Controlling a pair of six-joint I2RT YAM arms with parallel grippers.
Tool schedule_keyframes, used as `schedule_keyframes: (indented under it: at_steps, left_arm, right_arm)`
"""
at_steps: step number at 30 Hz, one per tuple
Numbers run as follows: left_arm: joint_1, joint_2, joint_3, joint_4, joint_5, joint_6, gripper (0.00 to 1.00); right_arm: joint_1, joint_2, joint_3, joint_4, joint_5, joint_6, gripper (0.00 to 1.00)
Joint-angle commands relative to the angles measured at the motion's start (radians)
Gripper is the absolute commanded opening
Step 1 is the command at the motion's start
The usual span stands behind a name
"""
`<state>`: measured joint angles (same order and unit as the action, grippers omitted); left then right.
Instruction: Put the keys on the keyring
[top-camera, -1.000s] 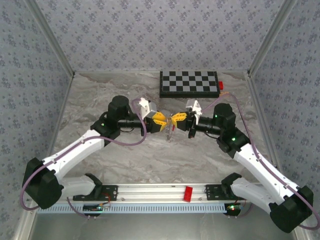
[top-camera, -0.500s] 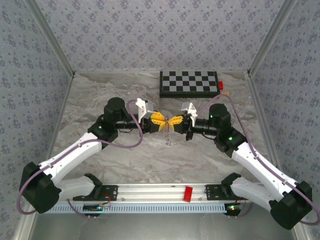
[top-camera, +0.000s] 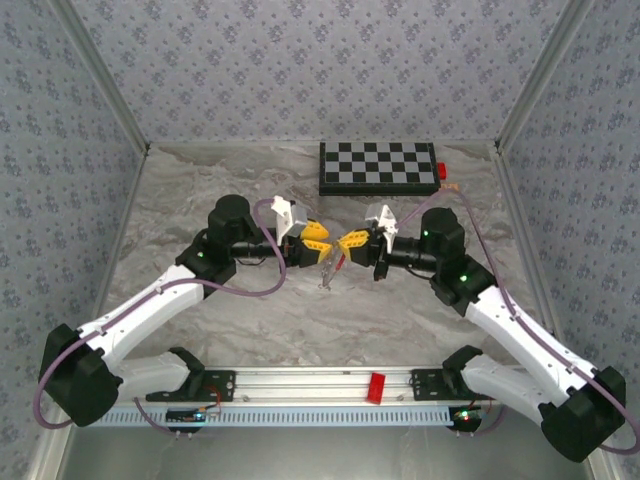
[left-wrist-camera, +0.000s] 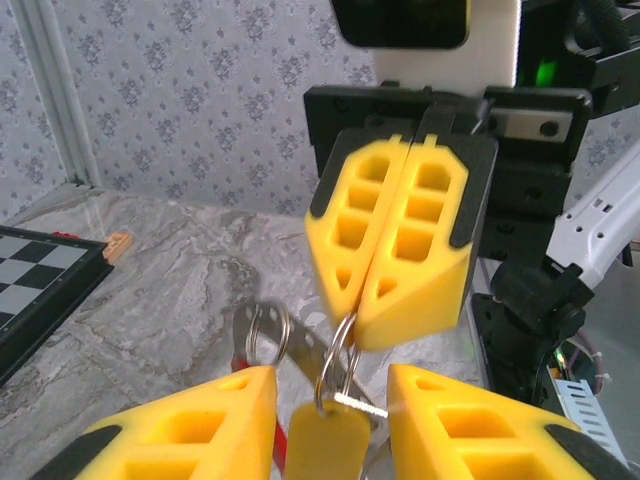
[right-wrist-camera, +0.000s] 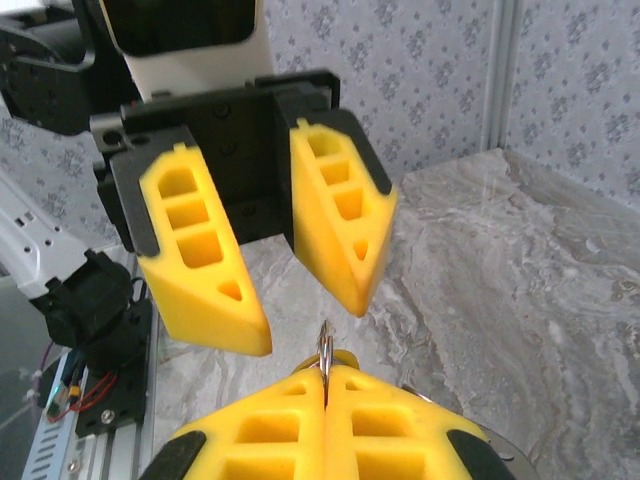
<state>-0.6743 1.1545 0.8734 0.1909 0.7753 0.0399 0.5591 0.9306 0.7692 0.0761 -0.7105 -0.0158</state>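
Left pincer (right-wrist-camera: 300, 315) is spread open with nothing in its grip, tips aimed straight at the other one. The left arm (top-camera: 160, 295) reaches forward, then bends inward at the elbow with the forearm about level. In the middle, up off the desk (top-camera: 300, 325), the keyring (left-wrist-camera: 338, 362) hangs upright, and one of the keys (left-wrist-camera: 320, 440) dangles under it, long axis vertical, pointing down. Right pincer (left-wrist-camera: 358, 318) is clamped tight on the top of the ring, and the right arm (top-camera: 510, 320) mirrors the left.

Left gripper (top-camera: 326, 246) and right gripper (top-camera: 343, 246) yellow-fingered; keyring (left-wrist-camera: 351, 345) silvery grey; checkerboard (top-camera: 377, 167) black-and-white; table (top-camera: 200, 190) grey marbled; walls (top-camera: 300, 70) blue-grey floral.
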Motion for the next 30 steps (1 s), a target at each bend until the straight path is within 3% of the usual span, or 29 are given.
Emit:
schedule_keyframes:
  at_steps: [1, 26, 30]
  left_arm:
    - [-0.006, 0.017, 0.006, 0.017, -0.040, 0.007, 0.35]
    - [-0.020, -0.022, -0.004, 0.045, -0.041, 0.002, 0.27]
    - [-0.019, -0.018, -0.002, 0.038, -0.055, 0.006, 0.32]
  right_arm:
    - [-0.016, -0.032, -0.017, 0.081, 0.008, 0.057, 0.00]
    - [0.001, -0.032, -0.022, 0.051, -0.033, 0.042, 0.00]
    - [0.009, -0.031, -0.020, 0.048, -0.035, 0.036, 0.00]
